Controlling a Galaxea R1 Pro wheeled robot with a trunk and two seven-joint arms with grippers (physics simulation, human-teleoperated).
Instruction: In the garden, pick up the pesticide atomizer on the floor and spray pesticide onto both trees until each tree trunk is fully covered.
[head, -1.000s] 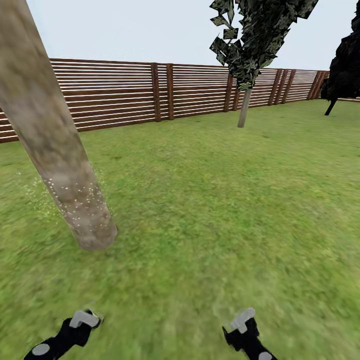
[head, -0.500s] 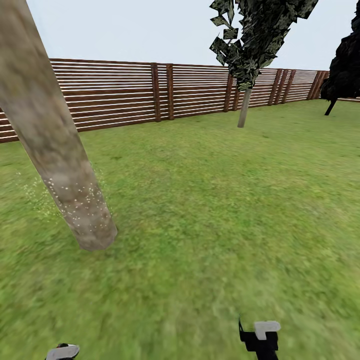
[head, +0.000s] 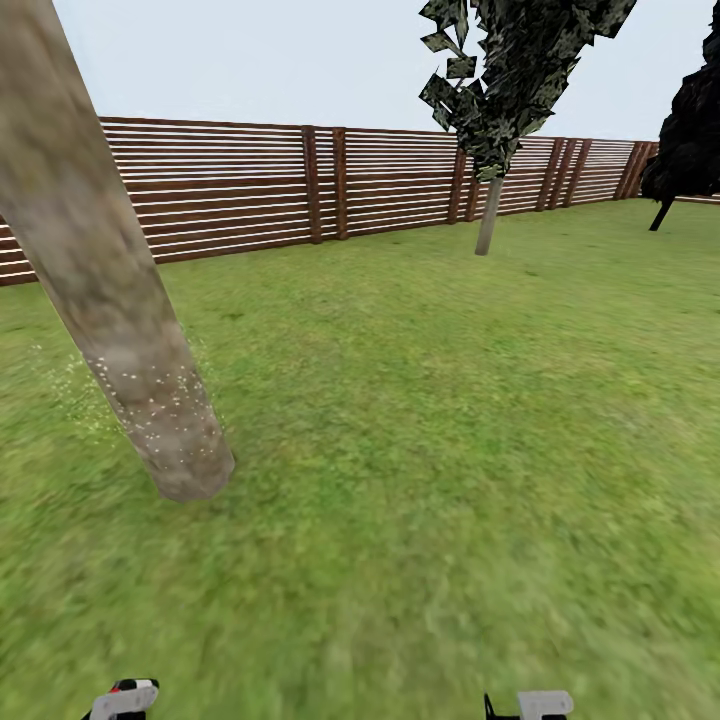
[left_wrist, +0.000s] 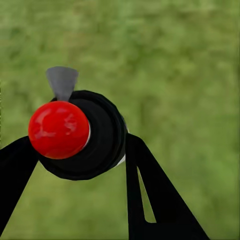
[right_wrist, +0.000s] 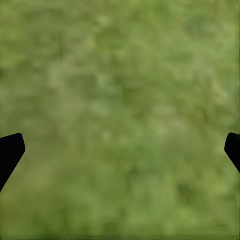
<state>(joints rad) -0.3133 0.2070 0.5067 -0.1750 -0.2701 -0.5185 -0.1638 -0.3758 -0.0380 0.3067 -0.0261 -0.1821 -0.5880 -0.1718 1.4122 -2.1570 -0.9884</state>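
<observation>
Thick mottled tree trunk (head: 110, 290) at ten o'clock, white pesticide specks (head: 160, 405) near its base, second tree (head: 497, 110) at one o'clock before slatted fence (head: 250, 185), lawn (head: 430, 420) all around

Tree trunk (head: 110, 300) near on the left, pesticide (head: 160, 410) on its lower part, second tree (head: 488, 215) farther off to the right, fence (head: 250, 185) behind both, lawn (head: 450, 400) underfoot, atomizer (left_wrist: 75, 135) between the left tool's fingers (left_wrist: 150, 195)
</observation>
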